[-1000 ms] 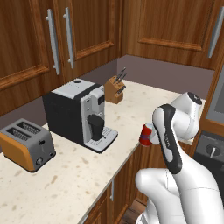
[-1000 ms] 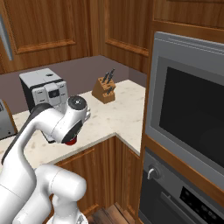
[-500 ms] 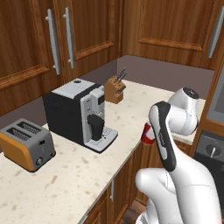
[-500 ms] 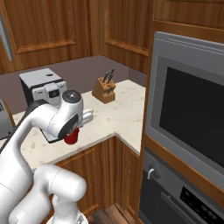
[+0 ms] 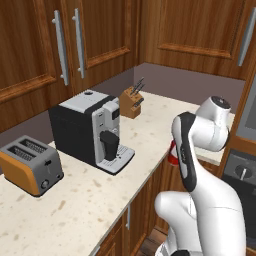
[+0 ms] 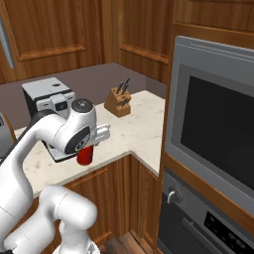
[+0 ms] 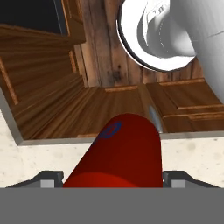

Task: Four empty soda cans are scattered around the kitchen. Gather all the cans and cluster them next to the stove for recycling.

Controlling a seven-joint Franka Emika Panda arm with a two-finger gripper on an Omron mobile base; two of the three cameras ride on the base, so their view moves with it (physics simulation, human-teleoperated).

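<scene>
Red soda can clamped between the fingers, carried along the counter edge toward 3 o'clock since a second ago; one can secured, stove delivery pending

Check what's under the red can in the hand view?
Below the red can: pale counter edge, then wood cabinet fronts and floor. The can's own bulk hides whatever lies directly beneath it.

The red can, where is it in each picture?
Left base view: red can peeks out behind the arm, at the counter's edge.
Right base view: under the arm's joint.
Hand view: bottom middle, close up.
Shared landmark: knife block.
</scene>
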